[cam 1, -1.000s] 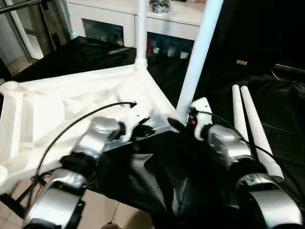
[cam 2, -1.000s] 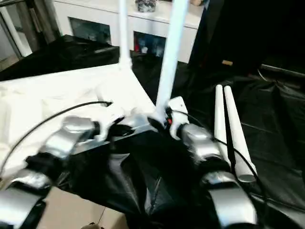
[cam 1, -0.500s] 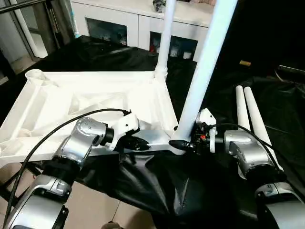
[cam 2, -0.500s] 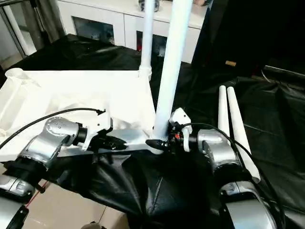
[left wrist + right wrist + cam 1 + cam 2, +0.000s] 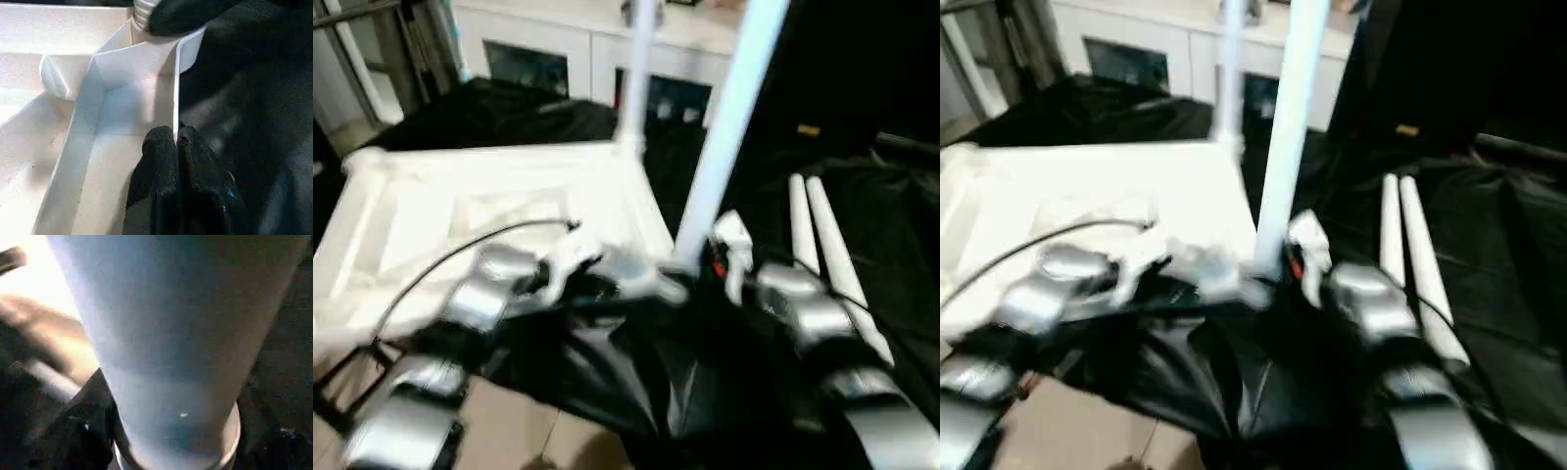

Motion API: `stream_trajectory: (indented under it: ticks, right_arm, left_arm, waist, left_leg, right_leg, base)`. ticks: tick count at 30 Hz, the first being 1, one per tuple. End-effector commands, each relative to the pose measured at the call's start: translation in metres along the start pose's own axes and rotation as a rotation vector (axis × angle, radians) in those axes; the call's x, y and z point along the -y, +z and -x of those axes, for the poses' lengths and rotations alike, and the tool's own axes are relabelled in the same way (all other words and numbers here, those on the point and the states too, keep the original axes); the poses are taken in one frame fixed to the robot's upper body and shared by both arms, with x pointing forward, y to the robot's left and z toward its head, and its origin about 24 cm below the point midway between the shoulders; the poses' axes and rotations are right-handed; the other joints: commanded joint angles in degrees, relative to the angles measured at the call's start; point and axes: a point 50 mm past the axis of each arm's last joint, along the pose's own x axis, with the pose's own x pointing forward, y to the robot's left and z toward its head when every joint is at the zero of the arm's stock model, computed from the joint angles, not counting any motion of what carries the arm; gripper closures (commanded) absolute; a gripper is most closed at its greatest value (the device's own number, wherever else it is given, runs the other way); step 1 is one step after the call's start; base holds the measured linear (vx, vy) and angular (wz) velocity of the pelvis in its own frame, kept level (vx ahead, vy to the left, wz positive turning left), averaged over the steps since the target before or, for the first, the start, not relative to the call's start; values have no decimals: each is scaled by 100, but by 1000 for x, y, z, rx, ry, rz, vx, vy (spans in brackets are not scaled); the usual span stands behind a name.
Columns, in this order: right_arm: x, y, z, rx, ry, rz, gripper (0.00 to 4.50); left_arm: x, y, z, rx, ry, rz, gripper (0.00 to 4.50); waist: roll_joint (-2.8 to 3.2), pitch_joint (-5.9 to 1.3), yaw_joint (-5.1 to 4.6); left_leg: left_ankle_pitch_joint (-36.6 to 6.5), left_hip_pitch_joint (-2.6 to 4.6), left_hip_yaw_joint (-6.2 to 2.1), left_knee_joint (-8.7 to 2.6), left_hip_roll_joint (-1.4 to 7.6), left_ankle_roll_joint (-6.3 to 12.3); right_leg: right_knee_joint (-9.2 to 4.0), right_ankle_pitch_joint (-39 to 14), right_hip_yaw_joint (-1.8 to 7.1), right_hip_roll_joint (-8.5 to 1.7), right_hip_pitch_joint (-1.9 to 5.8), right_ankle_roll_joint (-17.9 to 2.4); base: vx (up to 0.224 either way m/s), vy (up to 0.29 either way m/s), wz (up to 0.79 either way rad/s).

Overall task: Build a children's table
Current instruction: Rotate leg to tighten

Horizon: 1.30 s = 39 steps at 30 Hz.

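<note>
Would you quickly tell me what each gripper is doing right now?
Left gripper: closed on the tabletop rim, one finger either side of the wall.
Right gripper: at the base of the upright leg; jaws closed around it.

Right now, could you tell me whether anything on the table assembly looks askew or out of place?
Nothing looks damaged. The near leg leans slightly rather than standing plumb in its corner of the upturned tabletop. The left hand pinches the tabletop's rim. Two spare legs lie side by side on the black cloth.

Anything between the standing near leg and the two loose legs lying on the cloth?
In the left eye view, the right gripper and its arm, over black cloth, separate the near standing leg from the two loose legs.
</note>
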Motion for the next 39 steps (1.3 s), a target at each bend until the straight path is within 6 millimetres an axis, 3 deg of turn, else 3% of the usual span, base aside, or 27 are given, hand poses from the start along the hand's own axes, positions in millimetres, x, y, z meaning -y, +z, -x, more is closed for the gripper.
stream_trajectory:
  ticks: [1, 4, 6, 7, 8, 13, 15, 19, 22, 25, 30, 39]
  right_arm:
    - [-4, -28, -6, -133, -166, -68, 177]
    - [-9, -30, -11, -132, -221, -95, 177]
    - [-15, -27, -16, -111, -190, -103, 177]
    - [-17, -25, -17, -98, -170, -111, 122]
    - [-18, -24, -18, -88, -151, -124, 122]
    - [-18, -13, -19, -52, -66, -50, 66]
    - [-18, -6, -14, -19, 53, 10, 66]
    - [-15, -2, 0, -1, 241, 102, 66]
    - [-14, -2, 7, -4, 327, 134, 66]
    - [-13, -3, 13, -10, 390, 146, 66]
    - [-14, -7, 29, -48, 565, 162, 66]
    - [-19, -9, 34, -79, 661, 139, 145]
  left_arm:
    - [-4, 18, -12, 51, 114, 23, 450]
    - [-1, 23, -22, 59, 139, 36, 450]
    - [2, 26, -27, 63, 135, 37, 450]
    - [3, 26, -28, 64, 127, 34, 450]
    - [4, 27, -29, 66, 120, 30, 450]
    - [7, 25, -27, 72, 58, -1, 450]
    - [8, 20, -22, 70, 10, -15, 450]
    - [11, 12, -11, 65, -75, -48, 450]
    - [14, 9, -5, 75, -133, -69, 450]
    - [17, 6, 0, 78, -184, -71, 450]
    - [18, -4, 15, 46, -266, -89, 450]
    - [18, -12, 29, 14, -320, -85, 450]
  waist:
    - [26, -327, -9]
    - [21, -338, 0]
    - [48, -358, 18]
    - [41, -360, 12]
    - [46, -361, 20]
    - [43, -341, 3]
    - [33, -348, 4]
    - [17, -364, 13]
    - [25, -360, 28]
    - [32, -353, 33]
    - [29, -338, 55]
    - [46, -340, 57]
  left_leg:
    - [-1104, 35, -33, -372, 137, -90]
    - [-994, 22, -22, -356, 144, -26]
    - [-897, 11, -17, -343, 135, 42]
    - [-882, 3, -12, -339, 134, 65]
    - [-833, -1, -13, -337, 136, 114]
    - [-1027, -10, -21, -349, 136, 137]
    - [-996, -11, -17, -340, 138, 154]
    - [-729, -47, -14, -309, 141, 391]
    - [-717, -35, -2, -299, 163, 438]
    - [-752, -32, 6, -301, 179, 454]
    - [-894, -35, 1, -312, 187, 428]
    - [-854, -23, -2, -323, 180, 345]
  right_leg:
    - [-529, -1507, 309, -492, 256, -918]
    - [-489, -1031, 312, -482, 264, -997]
    - [-452, -628, 307, -470, 286, -1067]
    - [-449, -545, 307, -466, 292, -1085]
    - [-437, -393, 303, -469, 304, -1120]
    - [-484, -749, 299, -488, 317, -1100]
    - [-477, -725, 302, -487, 322, -1108]
    - [-413, -133, 287, -468, 358, -1235]
    - [-409, -114, 273, -465, 348, -1306]
    - [-399, -174, 270, -462, 328, -1376]
    - [-426, -456, 277, -465, 327, -1292]
    - [-432, -537, 273, -462, 309, -1294]
  base:
    - [0, 0, 0]
    - [0, 0, 0]
    - [0, 0, 0]
    - [0, 0, 0]
    - [0, 0, 0]
    - [0, 0, 0]
    - [0, 0, 0]
    - [0, 0, 0]
    - [0, 0, 0]
    - [0, 0, 0]
    - [0, 0, 0]
    - [0, 0, 0]
